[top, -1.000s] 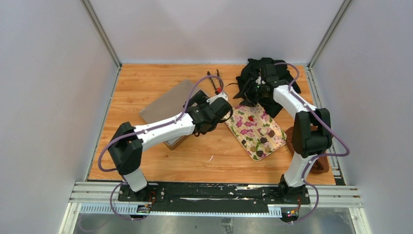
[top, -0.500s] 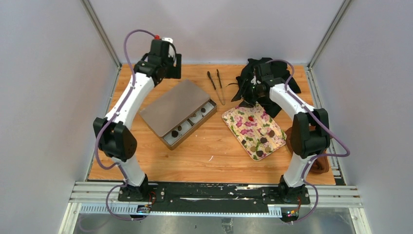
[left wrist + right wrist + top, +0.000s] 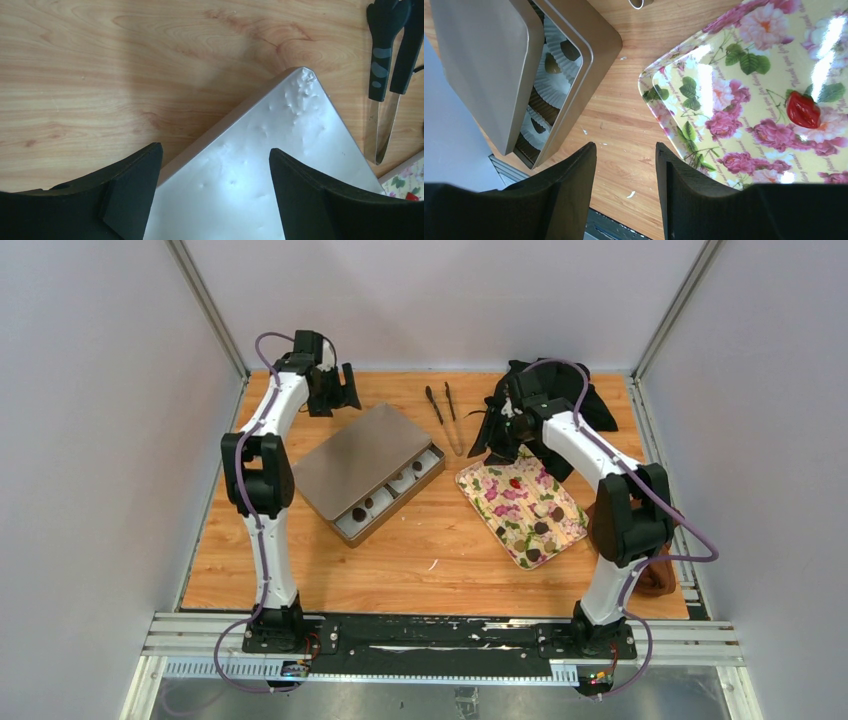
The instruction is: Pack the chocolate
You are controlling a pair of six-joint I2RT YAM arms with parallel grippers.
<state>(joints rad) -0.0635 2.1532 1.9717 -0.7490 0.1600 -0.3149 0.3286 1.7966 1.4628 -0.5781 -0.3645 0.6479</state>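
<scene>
The left end effector (image 3: 214, 148), spread wide and empty, hangs over the far corner of the lid (image 3: 360, 450), apparently to grasp it, while chocolate (image 3: 358, 513) lies partly in the uncovered row of the tin (image 3: 599, 50), partly on the flowered tray (image 3: 498, 502) by the half-open, empty right end effector (image 3: 625, 155).

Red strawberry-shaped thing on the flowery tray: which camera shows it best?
The right wrist view: the red piece is large and sharp there, glossy, lying on the flowered tray. The top external view shows only a tiny red dot. The left wrist view catches just a red speck at its bottom right corner.
</scene>
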